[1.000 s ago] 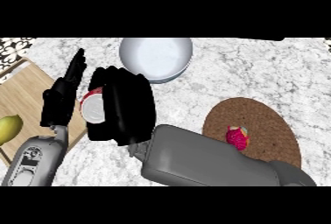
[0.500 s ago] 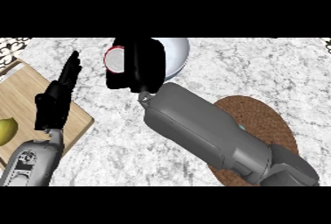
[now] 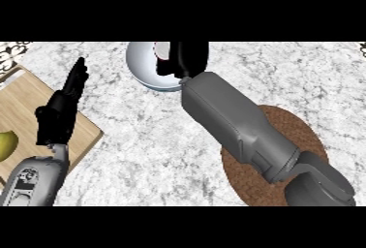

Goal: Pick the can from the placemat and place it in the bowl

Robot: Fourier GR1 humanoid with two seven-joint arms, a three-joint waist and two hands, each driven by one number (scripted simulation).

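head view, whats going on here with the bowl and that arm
The robot's right hand is stretched out over the white bowl at the counter's far edge, curled round a red and white can held above the bowl. The brown placemat lies under its forearm. The left hand rests open over the wooden cutting board.

No readable text, label, brand, number or sign shows on anything here; the small dark markings on the grey left forearm [image 3: 28,181] are too small to read
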